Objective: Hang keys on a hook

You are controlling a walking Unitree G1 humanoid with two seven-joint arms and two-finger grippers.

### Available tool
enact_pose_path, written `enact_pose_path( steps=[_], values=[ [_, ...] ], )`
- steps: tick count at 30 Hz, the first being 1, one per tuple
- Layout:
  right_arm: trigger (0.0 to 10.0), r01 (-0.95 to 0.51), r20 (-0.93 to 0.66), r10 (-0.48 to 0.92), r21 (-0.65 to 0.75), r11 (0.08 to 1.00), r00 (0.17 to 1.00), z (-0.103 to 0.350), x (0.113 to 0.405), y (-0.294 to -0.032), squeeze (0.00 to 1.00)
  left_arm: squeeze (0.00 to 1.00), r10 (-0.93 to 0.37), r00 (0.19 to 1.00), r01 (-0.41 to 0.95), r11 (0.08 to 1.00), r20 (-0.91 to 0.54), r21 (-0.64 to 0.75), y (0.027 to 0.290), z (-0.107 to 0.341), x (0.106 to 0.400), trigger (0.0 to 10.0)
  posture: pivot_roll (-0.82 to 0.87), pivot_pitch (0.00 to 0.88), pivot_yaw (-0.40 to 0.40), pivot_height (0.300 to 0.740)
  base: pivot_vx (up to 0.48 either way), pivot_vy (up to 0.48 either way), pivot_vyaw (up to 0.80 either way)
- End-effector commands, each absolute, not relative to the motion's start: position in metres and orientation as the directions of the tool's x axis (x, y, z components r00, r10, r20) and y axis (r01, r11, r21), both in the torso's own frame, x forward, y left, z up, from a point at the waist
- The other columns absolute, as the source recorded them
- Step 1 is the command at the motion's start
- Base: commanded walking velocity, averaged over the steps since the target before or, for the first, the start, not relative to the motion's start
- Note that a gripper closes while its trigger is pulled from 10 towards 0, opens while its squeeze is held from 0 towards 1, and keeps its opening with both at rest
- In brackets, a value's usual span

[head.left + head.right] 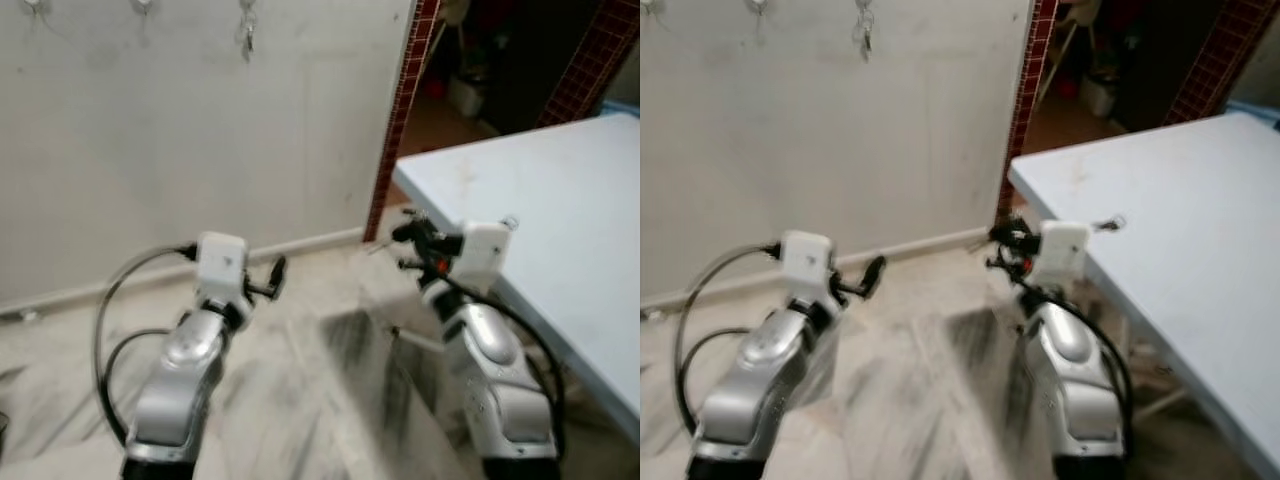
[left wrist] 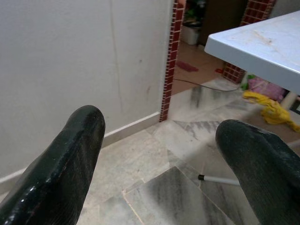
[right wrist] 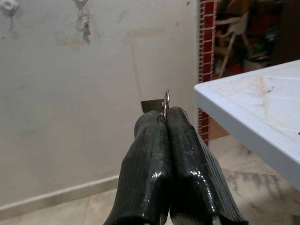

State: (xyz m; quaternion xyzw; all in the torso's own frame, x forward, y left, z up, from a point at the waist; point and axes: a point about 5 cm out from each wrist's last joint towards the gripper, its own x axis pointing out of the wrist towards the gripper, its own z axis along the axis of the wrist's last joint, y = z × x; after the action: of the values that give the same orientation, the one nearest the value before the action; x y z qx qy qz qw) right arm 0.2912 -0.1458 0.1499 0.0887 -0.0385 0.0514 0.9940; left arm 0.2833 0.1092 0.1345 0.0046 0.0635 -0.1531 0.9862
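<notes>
Holding the keys (image 3: 164,104), my right gripper (image 3: 165,117) has its two black fingers pressed fully together, with a metal ring and a flat dark tab sticking out from the fingertips. In the left eye view this gripper (image 1: 408,248) sits right of centre, raised in front of the near corner of the pale blue table (image 1: 560,200), and points toward the wall (image 1: 180,130).

My left gripper (image 1: 275,278) sits lower left of centre in the same view. Its fingers (image 2: 70,164) are spread wide apart with nothing between them; through the gap the marble floor (image 2: 154,187) and a white table leg resting on it are visible.

Three hooks run along the top edge of the wall. One hook (image 1: 247,8), at the upper middle of the left eye view, already carries a small set of hanging metal pieces (image 3: 84,21). Another hook (image 1: 143,6) lies to its left, and a third hook (image 1: 34,6) is at the upper left corner. A strip of red tiles (image 1: 400,110) borders the wall on its right side, next to a dark doorway.
</notes>
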Motion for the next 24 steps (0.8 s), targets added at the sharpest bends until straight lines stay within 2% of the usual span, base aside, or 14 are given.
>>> enact_pose_path(
  steps=[1, 24],
  values=[
    [10.0, -0.134, 0.118, 0.114, 0.177, 0.975, 0.986, 0.1581, 0.2918, -0.1391, 0.0, 0.0, -0.273, 0.956, 0.275, 0.961, -0.111, 0.009, 0.1174, 0.1379, 0.2858, 10.0, 0.17, 0.065, -0.051, 0.74, 0.0, 0.48, 0.0],
    [10.0, -0.156, 0.117, 0.138, 0.172, 0.973, 0.984, 0.1576, 0.2936, -0.1341, 0.0, 0.0, -0.297, 0.952, 0.297, 0.955, -0.075, -0.019, 0.1219, 0.143, 0.284, 10.0, 0.17, 0.067, -0.054, 0.74, 0.0, 0.021, 0.0]
  ],
)
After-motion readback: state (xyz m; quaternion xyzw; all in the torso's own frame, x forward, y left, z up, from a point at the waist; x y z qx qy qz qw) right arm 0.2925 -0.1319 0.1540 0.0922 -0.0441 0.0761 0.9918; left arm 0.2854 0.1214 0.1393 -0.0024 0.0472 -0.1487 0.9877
